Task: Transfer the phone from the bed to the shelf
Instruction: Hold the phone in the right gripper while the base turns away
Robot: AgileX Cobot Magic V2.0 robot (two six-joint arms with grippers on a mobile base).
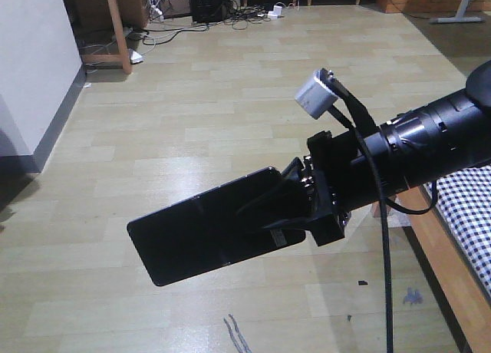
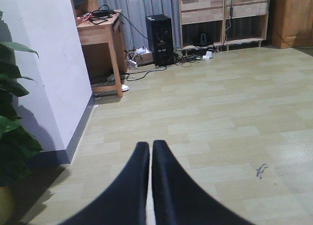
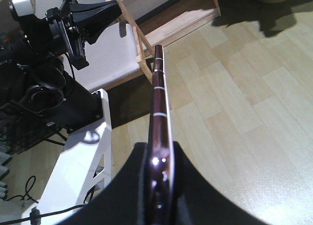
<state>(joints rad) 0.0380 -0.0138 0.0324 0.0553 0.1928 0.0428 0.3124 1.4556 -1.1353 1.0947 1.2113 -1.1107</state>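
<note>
phone [image 1: 207, 226] held in right end effector [image 1: 288, 207] above floor [image 1: 192, 115], bed [image 1: 464, 230] at right, desk [image 2: 100, 44] far left

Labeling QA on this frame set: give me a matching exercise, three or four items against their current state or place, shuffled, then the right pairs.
Things:
1. phone
2. left tool
3. bed
4. black computer tower

States or places:
A. shut, holding nothing
B. checked sheet, at the front view's right edge
C. clamped in the right tool, above the floor
D. standing on the floor beside the wooden desk

Pairs: 1-C, 2-A, 3-B, 4-D
</note>
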